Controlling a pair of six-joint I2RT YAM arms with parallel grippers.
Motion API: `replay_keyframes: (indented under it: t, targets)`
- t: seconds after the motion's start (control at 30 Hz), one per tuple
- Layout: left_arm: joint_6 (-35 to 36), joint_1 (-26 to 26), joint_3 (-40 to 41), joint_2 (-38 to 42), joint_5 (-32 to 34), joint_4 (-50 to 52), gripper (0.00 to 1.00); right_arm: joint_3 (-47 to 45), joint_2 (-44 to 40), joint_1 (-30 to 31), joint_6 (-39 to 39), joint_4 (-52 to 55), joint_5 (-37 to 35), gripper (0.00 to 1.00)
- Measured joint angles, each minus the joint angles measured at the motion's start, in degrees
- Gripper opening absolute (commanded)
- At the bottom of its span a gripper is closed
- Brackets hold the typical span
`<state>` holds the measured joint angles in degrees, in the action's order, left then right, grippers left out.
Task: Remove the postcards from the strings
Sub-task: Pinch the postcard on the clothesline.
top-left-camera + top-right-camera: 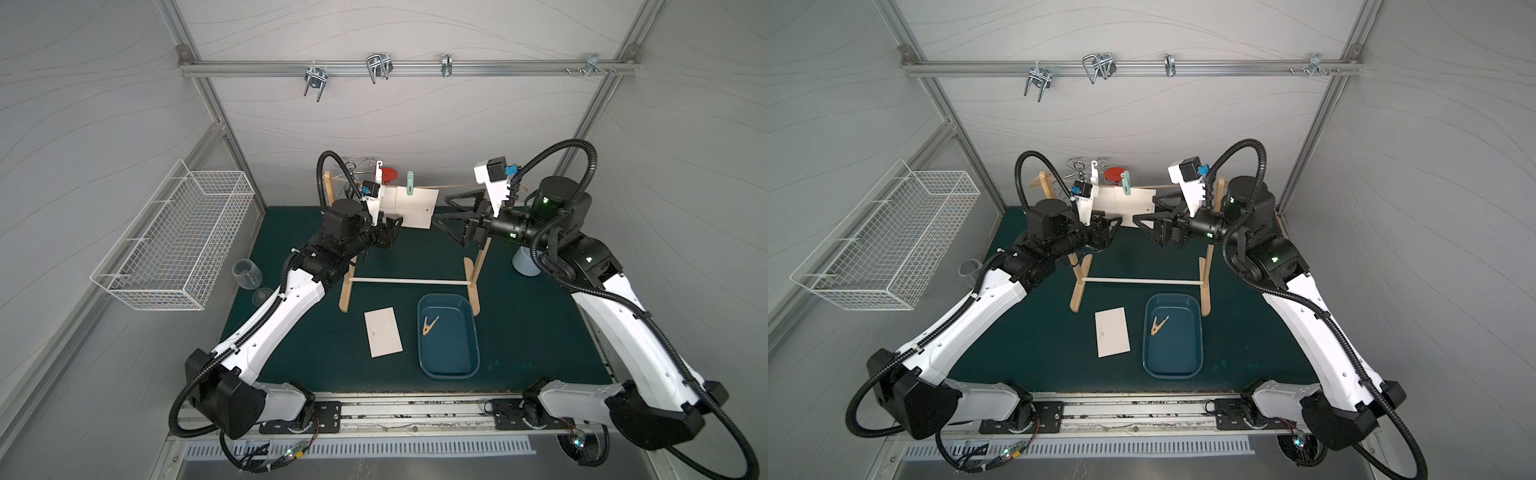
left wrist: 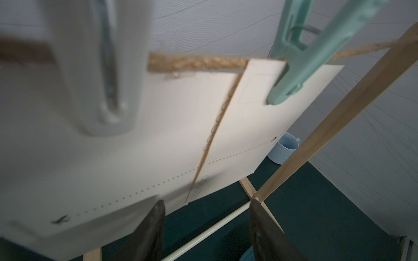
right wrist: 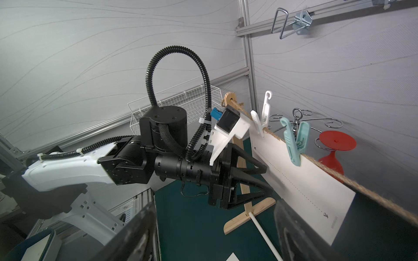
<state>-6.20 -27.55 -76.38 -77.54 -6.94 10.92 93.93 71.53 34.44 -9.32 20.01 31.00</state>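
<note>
Postcards (image 2: 158, 135): matt white paper. Twine (image 2: 196, 63): rough, fibrous jute. Mint peg (image 2: 298, 79): smooth plastic. Upright (image 2: 339, 119): bare pale wood. Worktop (image 1: 519, 332): matt green covering. Tray (image 1: 453, 349): smooth blue plastic.

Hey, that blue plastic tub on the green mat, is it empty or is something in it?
Not empty: the dark blue rectangular plastic tub holds one light wooden clothespeg, lying on its floor.

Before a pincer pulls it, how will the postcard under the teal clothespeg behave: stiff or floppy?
Probably light: one teal clothespeg holds the postcard on the twine. It hangs flat, so likely fairly stiff card, yet thin enough to bend. Pushed, it may swing.
</note>
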Motion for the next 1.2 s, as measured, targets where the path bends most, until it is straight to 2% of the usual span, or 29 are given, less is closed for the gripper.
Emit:
replay_keyframes:
  t: [0.37, 1.2]
  targets:
    - [0.3, 2.7, -2.8, -3.7, -6.2, -2.1, 0.60, 3.0, 1.6, -0.1, 1.5, 0.0, 0.7, 0.83]
    - [0.0, 3.2, -5.5, -7.7, -18.5, -3.1, 0.57, 3.5, 1.6, -0.2, 2.4, -0.1, 1.2, 0.83]
